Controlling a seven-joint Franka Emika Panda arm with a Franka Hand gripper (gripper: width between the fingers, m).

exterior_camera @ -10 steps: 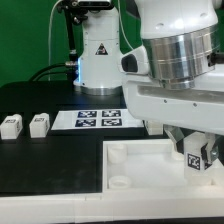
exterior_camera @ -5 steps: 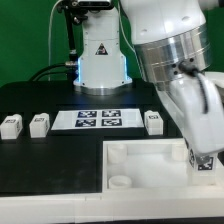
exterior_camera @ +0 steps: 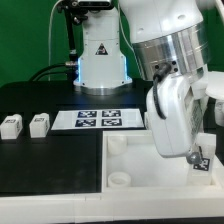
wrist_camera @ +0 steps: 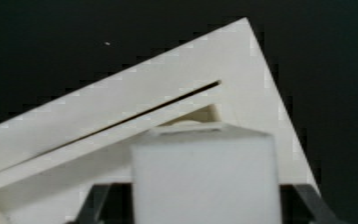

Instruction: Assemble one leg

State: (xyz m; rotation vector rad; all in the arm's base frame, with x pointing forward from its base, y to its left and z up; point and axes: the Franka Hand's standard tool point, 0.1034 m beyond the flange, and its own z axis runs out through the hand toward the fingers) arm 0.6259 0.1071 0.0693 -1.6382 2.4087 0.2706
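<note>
My gripper [exterior_camera: 199,158] is shut on a leg [exterior_camera: 200,164], a small white block with a black-and-white tag. It holds the leg tilted over the near right corner of the large white panel [exterior_camera: 135,160]. In the wrist view the leg [wrist_camera: 199,170] stands between my dark fingers [wrist_camera: 101,203], just above the panel's corner [wrist_camera: 194,85]. I cannot tell whether the leg touches the panel. Two more legs [exterior_camera: 11,125] [exterior_camera: 38,123] lie on the black table at the exterior view's left.
The marker board [exterior_camera: 98,118] lies behind the panel, in front of the robot base [exterior_camera: 98,60]. A round socket [exterior_camera: 118,180] shows at the panel's near left corner. My arm hides the table to the right of the marker board.
My wrist has turned and tilted, with the hand still over the panel's right side. The leg stayed in the grip near the same corner. A leg beside the marker board is now hidden behind the arm.
</note>
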